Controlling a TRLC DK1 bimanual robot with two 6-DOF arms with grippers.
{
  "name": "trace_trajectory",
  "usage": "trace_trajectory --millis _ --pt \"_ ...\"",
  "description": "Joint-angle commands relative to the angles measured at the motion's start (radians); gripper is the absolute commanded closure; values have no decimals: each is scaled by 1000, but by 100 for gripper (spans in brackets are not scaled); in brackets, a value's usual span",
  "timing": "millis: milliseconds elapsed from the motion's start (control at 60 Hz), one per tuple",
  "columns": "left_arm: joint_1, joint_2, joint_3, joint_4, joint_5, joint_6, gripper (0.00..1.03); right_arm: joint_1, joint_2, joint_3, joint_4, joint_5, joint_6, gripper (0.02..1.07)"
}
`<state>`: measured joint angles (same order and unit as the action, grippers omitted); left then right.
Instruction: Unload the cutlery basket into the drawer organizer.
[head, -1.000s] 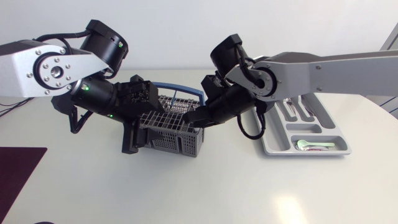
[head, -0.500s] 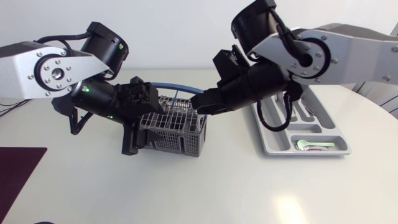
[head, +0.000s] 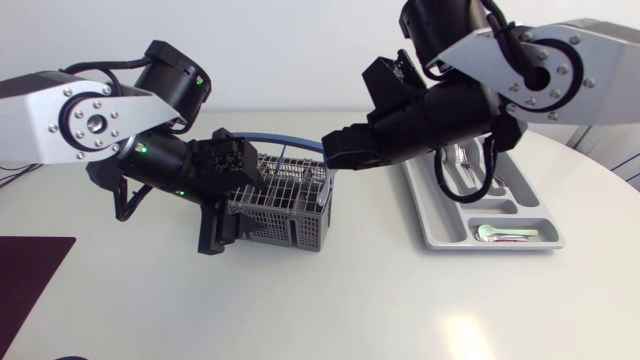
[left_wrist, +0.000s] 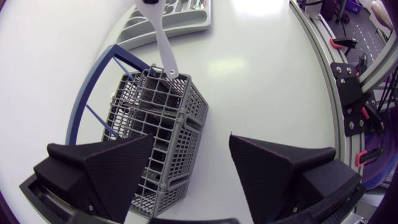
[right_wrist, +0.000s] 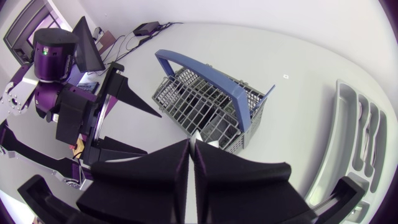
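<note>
Jaws of the right arm (head: 540, 70) clench a white utensil (left_wrist: 163, 43), its tip at the basket (head: 285, 215) rim. Jaws of the left arm (head: 80, 115) hang released over the basket. Lifting-out step; next, probably a carry to the organizer (head: 490, 246) beside the basket.

The tabletop (head: 300, 300) is white and round, and it shines a little. It lies under both sets of jaws. A dark purple mat (head: 30, 275) lies flat on it by the edge, well apart from the left jaws and farther still from the right jaws. A tiny grey speck (right_wrist: 285, 76) sits on the tabletop far ahead of the right jaws.
</note>
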<state>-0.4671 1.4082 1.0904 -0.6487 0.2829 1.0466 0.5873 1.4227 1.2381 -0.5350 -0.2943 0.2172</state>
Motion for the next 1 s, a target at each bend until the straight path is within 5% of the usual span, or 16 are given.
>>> trace_trajectory --millis 0,467,600,983 --pt "-4 12 -34 -6 9 -19 14 -21 -39 35 -11 -3 25 102" --pt "16 -5 -30 -11 9 -19 14 -437 -168 41 -284 -57 -242 102" --pt "25 -2 -29 -11 9 -19 14 -531 -154 -32 -280 47 -351 102" --pt "28 -12 -41 -17 9 -19 14 -569 -120 -356 -8 494 -535 102"
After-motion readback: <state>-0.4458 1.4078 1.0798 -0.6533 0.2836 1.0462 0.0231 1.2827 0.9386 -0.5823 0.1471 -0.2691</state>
